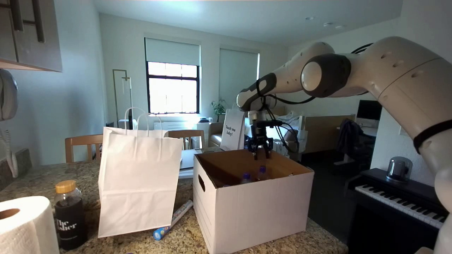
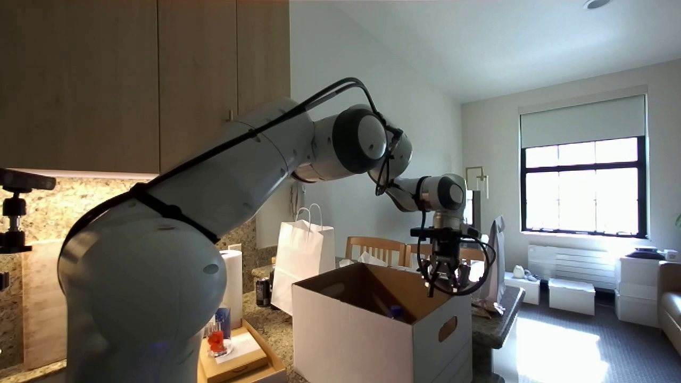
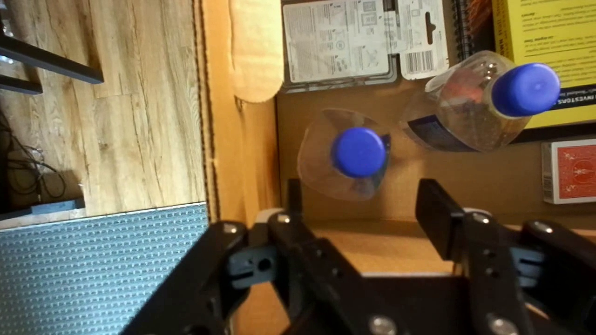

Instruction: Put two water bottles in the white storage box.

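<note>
The white storage box (image 1: 261,215) stands open on the counter; it also shows in an exterior view (image 2: 351,340) and its brown inner wall fills part of the wrist view (image 3: 260,139). Two clear water bottles with blue caps are inside it. One stands upright near a corner (image 3: 358,152); the other (image 3: 465,109) stands or leans farther from that corner. Their caps show over the rim (image 1: 262,169) (image 1: 246,175); only one cap shows in an exterior view (image 2: 396,311). My gripper (image 3: 361,200) is open and empty above the box, over the corner bottle (image 1: 261,154) (image 2: 448,287).
The box also holds a yellow book (image 3: 554,42), a red card pack (image 3: 575,172) and a white package (image 3: 337,42). A tall white paper bag (image 1: 139,183) stands beside the box. A tube (image 1: 173,220), a black bottle (image 1: 70,220) and a paper towel roll (image 1: 28,225) are nearby.
</note>
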`<state>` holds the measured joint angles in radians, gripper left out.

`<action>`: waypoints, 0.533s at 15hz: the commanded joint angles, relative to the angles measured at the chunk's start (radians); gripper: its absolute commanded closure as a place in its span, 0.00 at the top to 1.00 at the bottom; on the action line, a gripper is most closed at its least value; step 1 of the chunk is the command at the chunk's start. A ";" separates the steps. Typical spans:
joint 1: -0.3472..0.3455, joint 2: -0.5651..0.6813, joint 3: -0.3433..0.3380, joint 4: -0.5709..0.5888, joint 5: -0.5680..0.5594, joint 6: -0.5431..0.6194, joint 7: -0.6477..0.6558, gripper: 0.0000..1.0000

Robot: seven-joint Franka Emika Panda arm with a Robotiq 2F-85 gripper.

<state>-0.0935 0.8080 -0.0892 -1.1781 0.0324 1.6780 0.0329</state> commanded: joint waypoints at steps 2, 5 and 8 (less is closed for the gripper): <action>-0.020 -0.002 0.011 0.022 0.018 -0.027 0.027 0.99; -0.021 -0.024 0.016 0.009 0.027 -0.017 0.020 1.00; -0.017 -0.058 0.025 -0.009 0.028 -0.010 0.001 1.00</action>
<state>-0.0982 0.8004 -0.0854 -1.1577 0.0449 1.6767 0.0379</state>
